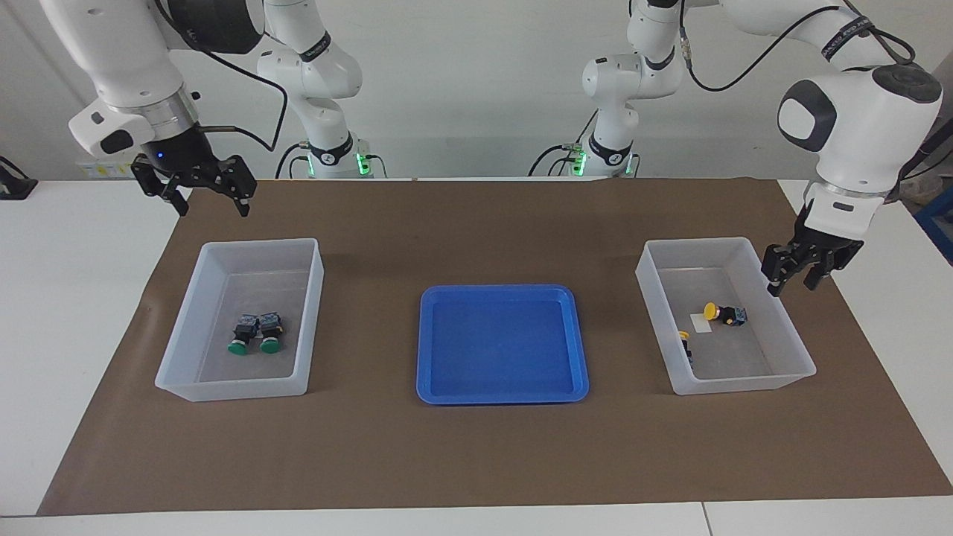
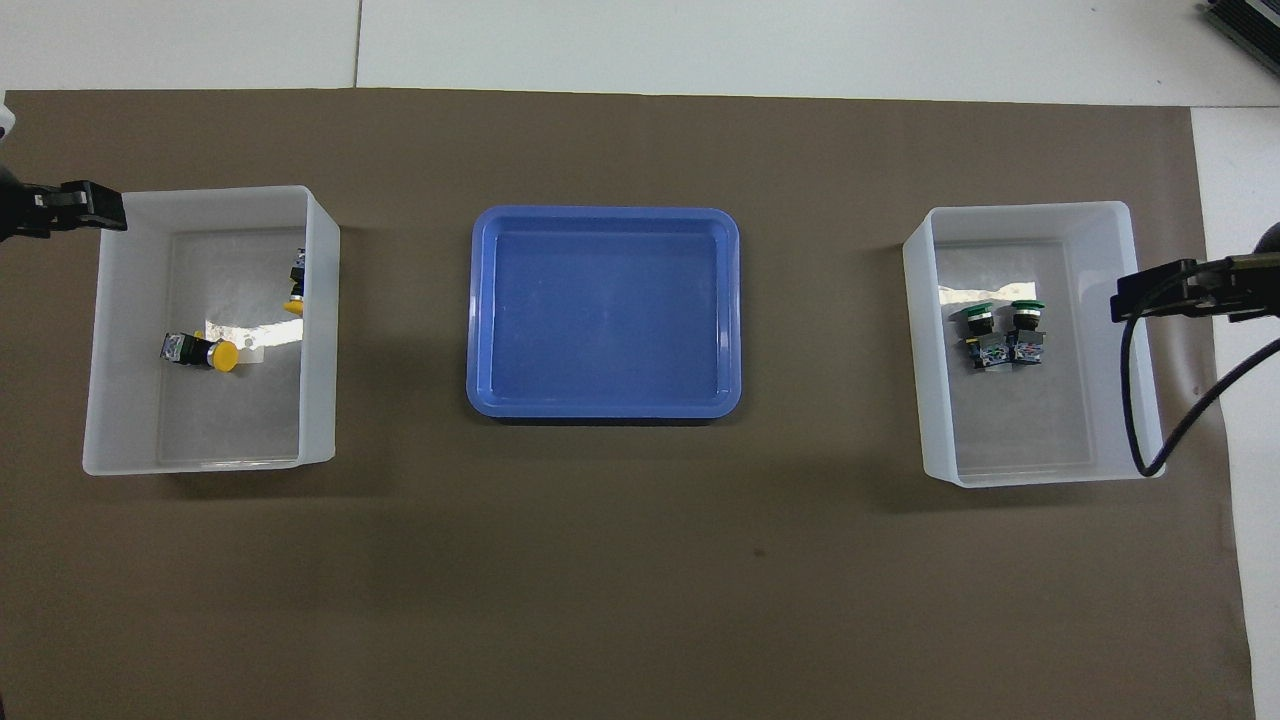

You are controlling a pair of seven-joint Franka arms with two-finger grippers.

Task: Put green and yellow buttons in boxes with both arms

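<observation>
Sorting looks complete. Both round green-capped push-button switches (image 1: 254,336) lie side by side, touching, on the floor of the translucent white plastic bin at the right arm's end (image 1: 182,389). In the overhead view they sit at roughly that bin's centre.

The matching translucent white bin at the left arm's end (image 1: 744,385) holds both yellow ones. One yellow-capped switch (image 1: 726,313) lies on its side near the bin's small white label (image 1: 700,322). The other yellow-capped switch (image 2: 296,284) is against the wall nearest the shallow blue plastic tray (image 1: 502,391), about 2 o'clock from the first in the overhead view.

The blue tray sits mid-desk between the bins with nothing in it.

Left pincer (image 1: 797,277): fingers apart, holding nothing, hanging over the outer rim of the yellow bin, clear of the parts. Right pincer (image 1: 208,204): spread wide, empty, raised over the brown mat (image 1: 476,447) at about 11 o'clock of the green bin in the facing view.

Step in hand, as I read it: post-release, final button dropped. Next move just calls for both arms to lift clear and park without clipping the bin rims. No grasp left to make.
</observation>
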